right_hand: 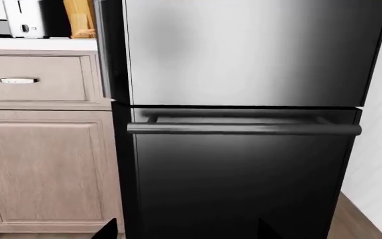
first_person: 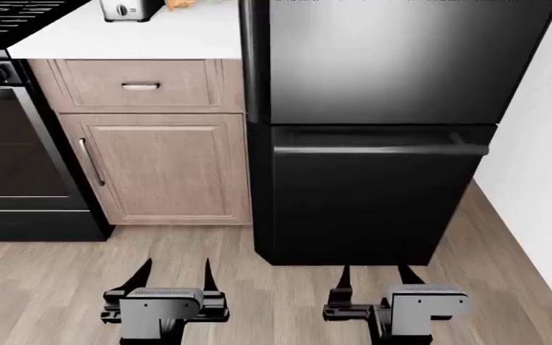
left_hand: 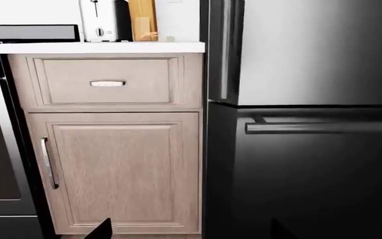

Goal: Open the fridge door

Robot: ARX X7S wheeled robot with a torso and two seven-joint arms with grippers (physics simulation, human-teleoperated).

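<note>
The fridge door (first_person: 401, 57) is the glossy black upper panel, closed, straight ahead in the head view. Its long vertical bar handle (first_person: 252, 65) runs down the panel's left edge, beside the cabinet. The wrist views show the same door (left_hand: 317, 50) (right_hand: 244, 50) and handle (left_hand: 225, 50) (right_hand: 105, 50). My left gripper (first_person: 175, 269) hovers low over the floor in front of the cabinet, open and empty. My right gripper (first_person: 376, 274) is open and empty in front of the fridge's lower part. Both are well short of the door. In each wrist view only the dark fingertips (left_hand: 101, 230) (right_hand: 108, 230) show.
Below the door is a black drawer front with a horizontal bar handle (first_person: 382, 150). A wooden cabinet (first_person: 161, 165) with a drawer (first_person: 140, 86) stands to the left under a white counter (first_person: 132, 39) holding a toaster (first_person: 127, 8). A black oven (first_person: 17, 144) is far left; a white wall (first_person: 545, 144) is at the right.
</note>
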